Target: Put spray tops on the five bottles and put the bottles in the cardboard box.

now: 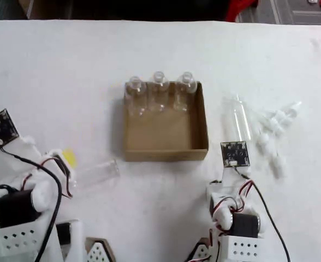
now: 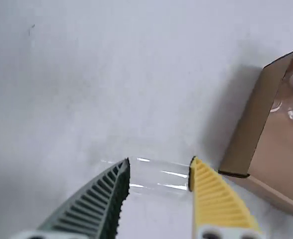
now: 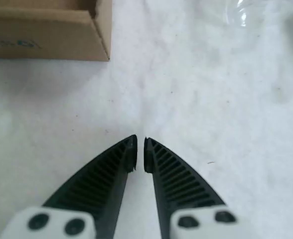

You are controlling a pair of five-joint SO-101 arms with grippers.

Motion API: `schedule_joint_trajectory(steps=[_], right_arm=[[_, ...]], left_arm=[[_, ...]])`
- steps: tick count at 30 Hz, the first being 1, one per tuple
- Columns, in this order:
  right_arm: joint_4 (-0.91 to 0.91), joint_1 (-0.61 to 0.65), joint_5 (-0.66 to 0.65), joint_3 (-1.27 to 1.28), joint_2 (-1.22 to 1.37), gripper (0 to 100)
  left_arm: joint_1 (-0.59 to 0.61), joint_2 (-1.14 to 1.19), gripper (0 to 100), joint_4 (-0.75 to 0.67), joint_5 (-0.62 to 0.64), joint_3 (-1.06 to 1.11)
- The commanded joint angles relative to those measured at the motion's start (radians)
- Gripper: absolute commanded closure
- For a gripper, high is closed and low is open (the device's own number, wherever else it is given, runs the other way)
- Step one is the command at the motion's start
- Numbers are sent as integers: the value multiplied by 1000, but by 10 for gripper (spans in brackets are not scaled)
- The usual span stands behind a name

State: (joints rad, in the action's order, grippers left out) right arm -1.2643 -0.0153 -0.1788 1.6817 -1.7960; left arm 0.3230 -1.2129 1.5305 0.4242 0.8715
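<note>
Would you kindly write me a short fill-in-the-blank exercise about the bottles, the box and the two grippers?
1. ___ bottles stand in the box.
2. The right gripper is ___, with nothing in it.
3. The left gripper is grey on one side and ___ on the other.
Missing words: three; shut; yellow.
</note>
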Motion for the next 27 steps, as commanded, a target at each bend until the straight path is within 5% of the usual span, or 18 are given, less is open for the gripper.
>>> schedule_joint_trajectory(steps=[1,16,27], right_arm=[[-5,-8,5,9,-5,982],[-5,-8,5,9,-5,982],[-5,-8,5,9,-5,982]], left_arm=[[16,-8,808,-28,8,29],[21,-5,812,-29,15,152],[130,-5,812,-91,66,146]])
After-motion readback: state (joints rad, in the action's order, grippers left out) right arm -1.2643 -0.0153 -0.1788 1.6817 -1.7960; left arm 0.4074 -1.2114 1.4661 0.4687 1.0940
